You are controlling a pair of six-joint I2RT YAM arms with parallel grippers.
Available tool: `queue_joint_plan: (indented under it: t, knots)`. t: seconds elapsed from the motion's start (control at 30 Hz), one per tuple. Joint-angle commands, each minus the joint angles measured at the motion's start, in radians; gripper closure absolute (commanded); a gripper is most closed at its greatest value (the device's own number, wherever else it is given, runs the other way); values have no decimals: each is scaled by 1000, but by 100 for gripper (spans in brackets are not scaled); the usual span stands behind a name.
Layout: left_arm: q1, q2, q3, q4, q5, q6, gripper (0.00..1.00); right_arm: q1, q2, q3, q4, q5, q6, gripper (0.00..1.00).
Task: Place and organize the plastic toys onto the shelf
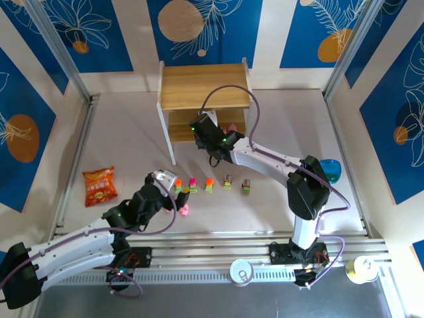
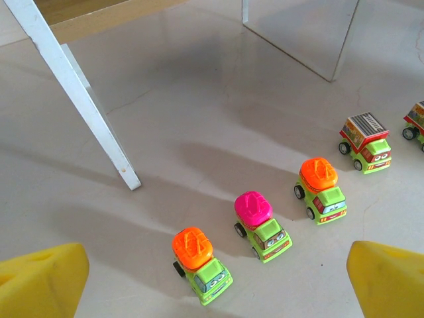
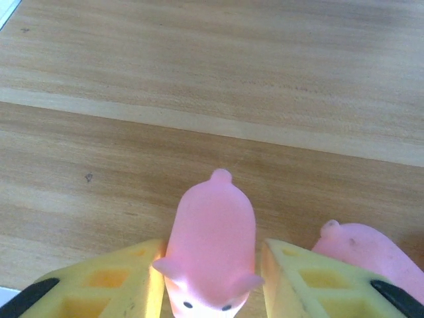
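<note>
Blue leaf-patterned wall panels (image 1: 73, 26) surround a pale, perhaps marbled, tabletop (image 1: 298, 119).

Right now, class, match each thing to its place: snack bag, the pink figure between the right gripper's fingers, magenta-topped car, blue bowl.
1 snack bag
2 pink figure at the right gripper
3 magenta-topped car
4 blue bowl

A between orange-topped cars
B on the shelf board
C far right of the table
D far left of the table

Pairs: 1-D, 2-B, 3-A, 4-C
</note>
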Motion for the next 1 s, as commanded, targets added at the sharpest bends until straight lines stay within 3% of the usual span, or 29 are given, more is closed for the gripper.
queue_joint_plan:
  t: [0.0,0.53,0.8,0.97]
  knots:
    - [-9,-4,4,4,-15,4,0,17,-66,-21,9,34,-6,56]
    - [-9,-14,2,-3,-52,-4,0,80,-173,-137,-14,71,46,52]
    - [-3,-36,5,-58,-179,-50,0,198,-274,-249,-59,124,138,53]
    - [1,-29,9,-71,-191,-65,0,296,-304,-303,-107,156,240,53]
